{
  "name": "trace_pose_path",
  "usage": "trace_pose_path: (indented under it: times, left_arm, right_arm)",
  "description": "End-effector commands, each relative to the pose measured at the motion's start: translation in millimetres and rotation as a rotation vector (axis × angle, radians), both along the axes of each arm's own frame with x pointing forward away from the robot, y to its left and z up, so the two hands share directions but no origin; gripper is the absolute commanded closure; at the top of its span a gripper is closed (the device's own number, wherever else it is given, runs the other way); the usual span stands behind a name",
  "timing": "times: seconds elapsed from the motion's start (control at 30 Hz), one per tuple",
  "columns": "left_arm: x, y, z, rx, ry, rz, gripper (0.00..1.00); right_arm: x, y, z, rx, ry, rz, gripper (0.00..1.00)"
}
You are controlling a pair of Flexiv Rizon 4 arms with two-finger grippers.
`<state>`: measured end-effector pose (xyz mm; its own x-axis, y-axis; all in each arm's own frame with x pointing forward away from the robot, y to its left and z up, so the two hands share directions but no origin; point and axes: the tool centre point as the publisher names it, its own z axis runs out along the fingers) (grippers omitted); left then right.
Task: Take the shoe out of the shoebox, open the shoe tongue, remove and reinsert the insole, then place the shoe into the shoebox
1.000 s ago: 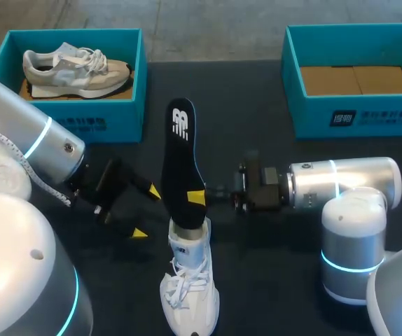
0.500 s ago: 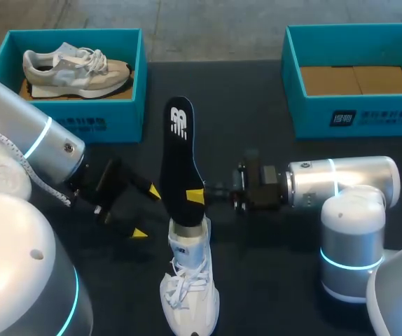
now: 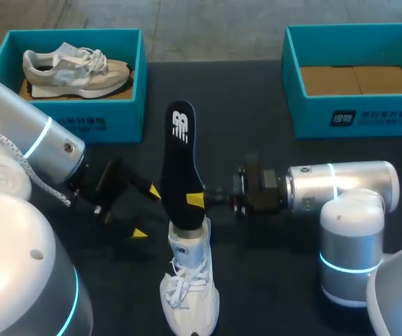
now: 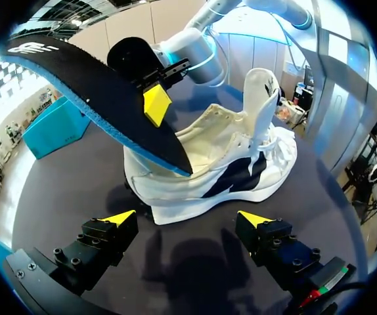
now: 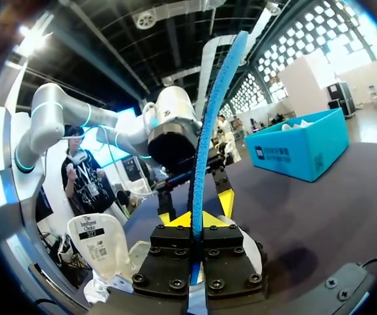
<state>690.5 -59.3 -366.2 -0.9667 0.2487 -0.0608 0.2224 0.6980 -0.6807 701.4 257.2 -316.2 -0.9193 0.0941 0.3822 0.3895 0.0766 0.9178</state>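
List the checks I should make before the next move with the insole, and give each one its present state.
1. Grip: the right gripper is shut on the insole: ok, both yellow tips pinch it.
2. Lower end of the insole is inside the white shoe: not ok, it is still over the opening.
3. The tongue is pulled open: ok, it stands up.
4. Shoe held steady by the left gripper: not ok, it is open and apart from the shoe.
5. The empty shoebox is free for the shoe: ok, only cardboard inside.
6. How deep the insole sits: not in the shoe yet.
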Motion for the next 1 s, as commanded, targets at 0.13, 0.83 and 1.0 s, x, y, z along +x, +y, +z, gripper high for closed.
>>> trace_pose_path:
  times: [0.13, 0.83, 1.0]
  left_arm:
    - [-1.1, -0.4, 0.4, 0.003, -0.002, 0.001, 0.00]
    - [-1.1, -0.4, 0.4, 0.003, -0.002, 0.001, 0.00]
    - [-1.1, -0.4, 0.4, 0.003, -0.002, 0.001, 0.00]
  right_arm:
    - [-5.0, 0.1, -1.4, -0.002, 0.001, -0.006, 1.00]
    - [-10.6, -0.9, -7.5, -0.017, 0.026, 0.001, 1.00]
    - [-10.2, -1.8, -11.1, -0.020, 0.045, 0.000, 1.00]
